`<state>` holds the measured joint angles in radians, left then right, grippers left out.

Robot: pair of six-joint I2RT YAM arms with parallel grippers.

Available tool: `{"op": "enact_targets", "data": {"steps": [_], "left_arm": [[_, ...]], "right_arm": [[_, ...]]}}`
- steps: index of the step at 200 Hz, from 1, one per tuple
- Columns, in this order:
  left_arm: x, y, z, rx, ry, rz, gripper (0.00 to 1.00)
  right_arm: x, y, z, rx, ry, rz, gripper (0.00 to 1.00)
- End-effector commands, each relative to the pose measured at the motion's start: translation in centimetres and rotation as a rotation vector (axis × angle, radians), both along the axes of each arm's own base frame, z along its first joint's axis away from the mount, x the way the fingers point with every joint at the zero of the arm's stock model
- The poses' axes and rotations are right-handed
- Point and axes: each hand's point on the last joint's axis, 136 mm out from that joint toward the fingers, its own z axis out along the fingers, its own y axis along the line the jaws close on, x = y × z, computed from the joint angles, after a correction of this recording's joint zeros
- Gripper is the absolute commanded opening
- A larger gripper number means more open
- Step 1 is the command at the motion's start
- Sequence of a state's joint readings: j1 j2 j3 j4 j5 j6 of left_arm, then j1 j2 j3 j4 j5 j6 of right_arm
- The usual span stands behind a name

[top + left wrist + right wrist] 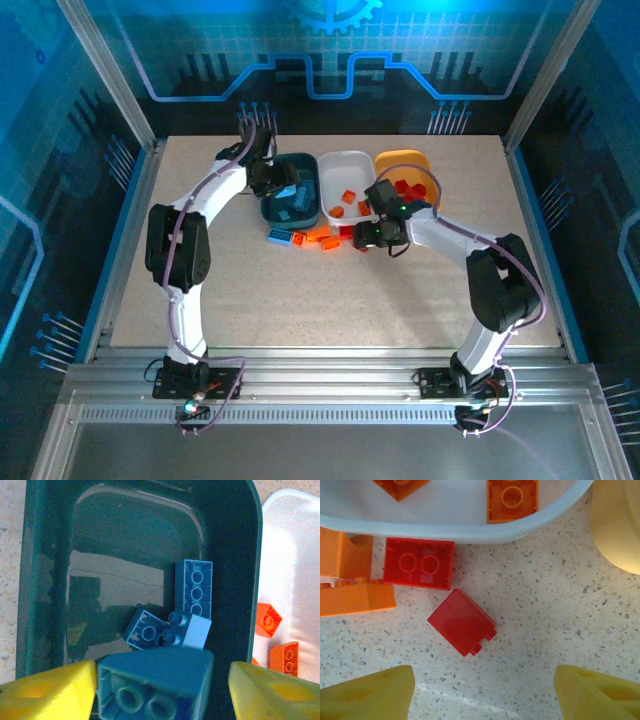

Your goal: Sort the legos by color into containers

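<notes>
Speckled table point(545, 605): before the white tub point(445, 527) my right gripper point(485, 695) gapes over a red brick point(460, 621) for pickup; my left gripper point(162, 695) perhaps grips a blue brick point(150, 672), I cannot tell.

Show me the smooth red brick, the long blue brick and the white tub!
smooth red brick point(460, 621), right wrist view, middle of its flat face.
long blue brick point(196, 594), left wrist view, its middle circle.
white tub point(346, 167), top view, bare inside at far end.

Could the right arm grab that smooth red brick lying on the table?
Probably yes: the right hand hangs open just above the red brick, with bare table on both sides of it.
</notes>
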<state>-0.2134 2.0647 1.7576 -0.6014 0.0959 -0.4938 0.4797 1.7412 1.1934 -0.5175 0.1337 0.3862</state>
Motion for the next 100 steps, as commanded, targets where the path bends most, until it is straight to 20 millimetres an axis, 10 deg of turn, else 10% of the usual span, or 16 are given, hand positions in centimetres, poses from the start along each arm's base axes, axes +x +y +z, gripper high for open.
{"op": "enact_targets", "data": {"steps": [1, 100], "left_arm": [[0.0, -0.6, 2.0, -0.016, -0.008, -0.017, 0.81], [-5.7, -1.1, 12.9, -0.113, -0.143, -0.103, 0.99]], "right_arm": [[-0.3, 0.5, -0.7, -0.072, 0.047, 0.084, 0.77], [0.6, 1.1, -5.1, -0.188, 0.164, 0.154, 0.69]]}}
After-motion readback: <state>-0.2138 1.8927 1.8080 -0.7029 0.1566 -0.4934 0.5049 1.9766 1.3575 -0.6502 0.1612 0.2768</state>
